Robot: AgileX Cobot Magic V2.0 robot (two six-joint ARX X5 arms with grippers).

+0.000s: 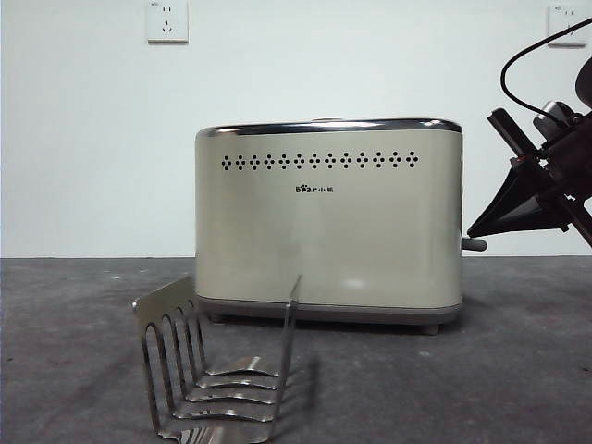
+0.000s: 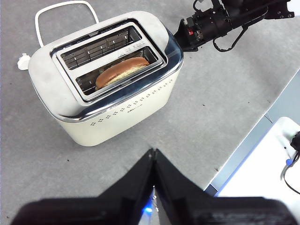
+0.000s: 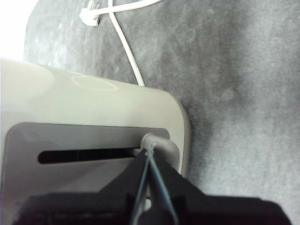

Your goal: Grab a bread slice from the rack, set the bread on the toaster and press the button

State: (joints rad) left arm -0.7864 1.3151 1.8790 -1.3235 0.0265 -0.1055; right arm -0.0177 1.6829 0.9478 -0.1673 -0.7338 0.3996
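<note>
At toaster's lever end: right gripper (image 1: 479, 231) closed, tip on the button (image 1: 474, 244).

Front: rack (image 1: 217, 370) empty at 7 o'clock of toaster (image 1: 328, 222).
Left wrist: slice of bread (image 2: 123, 71) seated lengthwise in near slot; left gripper (image 2: 153, 157) closed, holding nothing, raised well clear.
Right wrist: closed jaws touch the button's knob at slot's end; press appears pending.

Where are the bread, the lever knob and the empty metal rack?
slice of bread (image 2: 123, 71): left wrist view, its brown crust top in the slot.
button (image 3: 159, 146): right wrist view, knob's rounded end.
rack (image 1: 165, 310): front view, its near end plate.
</note>
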